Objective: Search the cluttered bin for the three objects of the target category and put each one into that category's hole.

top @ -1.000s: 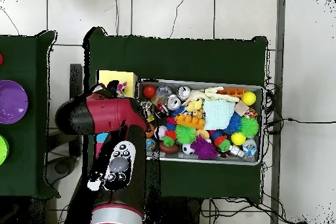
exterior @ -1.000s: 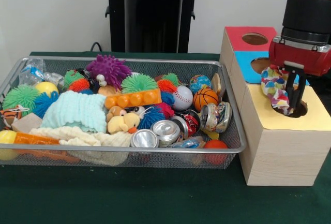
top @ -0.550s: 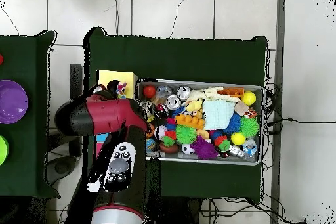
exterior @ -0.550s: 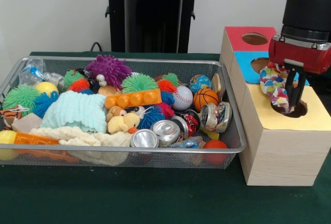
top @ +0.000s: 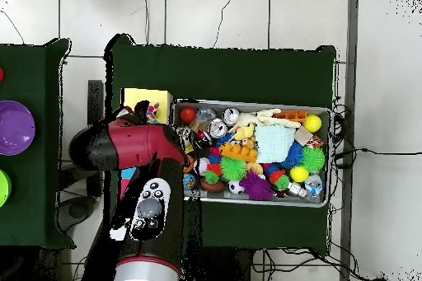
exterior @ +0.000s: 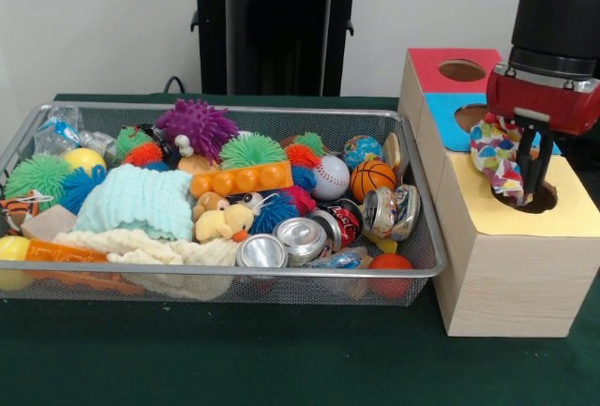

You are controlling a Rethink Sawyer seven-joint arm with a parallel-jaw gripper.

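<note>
The gripper (exterior: 527, 173) hangs right over the yellow section of the wooden box (exterior: 506, 265), clamped on a multicoloured patchwork cloth (exterior: 495, 160) — the fabric bunches against the near finger and droops down to the rim of the yellow hole (exterior: 536, 202), its lower end just at the opening. Behind that sits the blue hole (exterior: 473, 117), partly hidden by the cloth and the red wrist, and behind that again the red hole (exterior: 462, 70), open and in plain sight. From overhead the red arm (top: 136, 150) covers most of the box, with only the yellow panel (top: 147, 100) peeking out beside the bin. Left of the box in the front view stands the wire mesh bin (exterior: 216, 279), packed full: a purple spiky ball (exterior: 197, 127) at the back, a green spiky ball (exterior: 251, 151) beside it, a mint knitted cloth (exterior: 138, 202) and a cream cloth (exterior: 141, 248) towards the front, an orange bubble strip (exterior: 241, 179), a baseball (exterior: 330, 177), a small basketball (exterior: 372, 178) — and crushed cans (exterior: 281, 242) along the front edge. All of it rests on the green tablecloth (exterior: 281, 359).
</note>
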